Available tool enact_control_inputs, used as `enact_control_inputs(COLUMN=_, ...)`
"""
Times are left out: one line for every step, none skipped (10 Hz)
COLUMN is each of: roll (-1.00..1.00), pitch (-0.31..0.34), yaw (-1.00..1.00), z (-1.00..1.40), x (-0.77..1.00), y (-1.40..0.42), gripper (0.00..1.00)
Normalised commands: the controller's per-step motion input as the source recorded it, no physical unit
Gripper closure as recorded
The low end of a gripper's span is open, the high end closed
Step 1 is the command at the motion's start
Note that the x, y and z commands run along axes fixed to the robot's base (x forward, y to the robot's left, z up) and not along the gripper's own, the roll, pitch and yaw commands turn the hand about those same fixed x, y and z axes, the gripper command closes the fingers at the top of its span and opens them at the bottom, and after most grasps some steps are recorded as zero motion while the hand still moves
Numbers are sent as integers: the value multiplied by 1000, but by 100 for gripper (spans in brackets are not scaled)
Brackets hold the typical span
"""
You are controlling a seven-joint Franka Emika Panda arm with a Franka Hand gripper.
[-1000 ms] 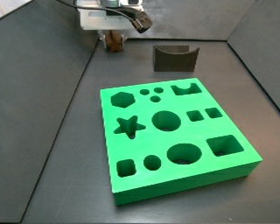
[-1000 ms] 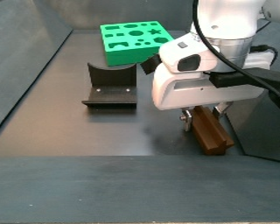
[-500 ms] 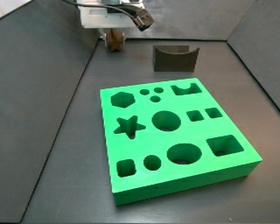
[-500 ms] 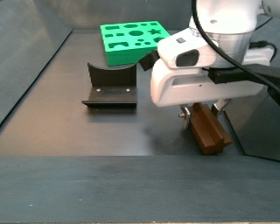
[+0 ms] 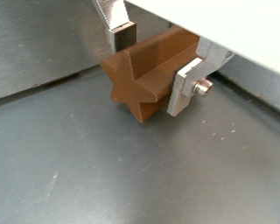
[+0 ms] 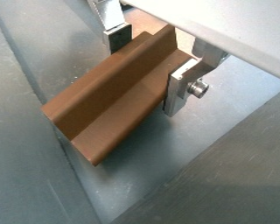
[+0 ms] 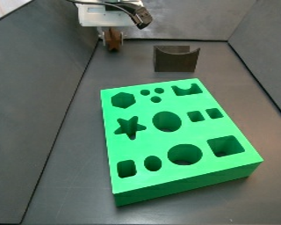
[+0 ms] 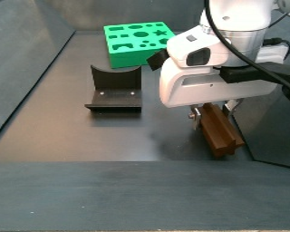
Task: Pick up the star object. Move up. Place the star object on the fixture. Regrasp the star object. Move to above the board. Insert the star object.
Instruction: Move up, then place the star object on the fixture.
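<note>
On the dark grey floor (image 8: 123, 136) the gripper (image 5: 154, 66) clamps the star object (image 5: 149, 74) (a long reddish-brown bar), well apart from the fixture (image 8: 113, 91) and board (image 7: 172, 136)

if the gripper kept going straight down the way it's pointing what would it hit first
Probably the grey floor. The gripper points down with its fingers closed on the star object, so the piece's lower end would likely touch first. Its clearance is hard to judge.

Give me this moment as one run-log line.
phase: pick up | gripper: jaws shut on star object, far from board | fixture: empty | board: star recess unfilled
</note>
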Motion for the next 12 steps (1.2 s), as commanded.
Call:
enact_control_inputs(roll=0, pitch=0, yaw=0, z=833, x=0, y=0, gripper=100)
enact_control_inputs(roll=8, pitch=-9, yaw=-3, z=858, x=-4, y=57, gripper=100)
enact_control_inputs(roll=17, pitch=28, yaw=-21, z=750, x=-50, y=46, gripper=100)
enact_control_inputs(roll=28, pitch=38, yaw=-26, z=677, x=-50, y=34, gripper=100)
enact_control_inputs(roll=51, pitch=58, yaw=-29, z=521, x=-37, y=23, gripper=100)
enact_control_inputs(roll=69, pitch=68, yaw=-30, z=402, x=-31, y=14, gripper=100)
enact_control_inputs(roll=89, pitch=77, yaw=-22, z=250, x=-30, y=5, gripper=100)
enact_control_inputs(roll=0, pitch=0, yaw=0, z=1000, x=0, y=0, gripper=100)
enact_control_inputs(roll=10, pitch=-11, yaw=23, z=1000, x=8, y=-3, gripper=100)
enact_control_inputs(roll=16, pitch=12, yaw=20, z=1000, x=-5, y=-2, gripper=100)
enact_control_inputs(roll=38, pitch=31, yaw=7, z=1000, x=-16, y=-1, gripper=100)
enact_control_inputs(roll=57, pitch=45, yaw=0, z=1000, x=-23, y=1, gripper=100)
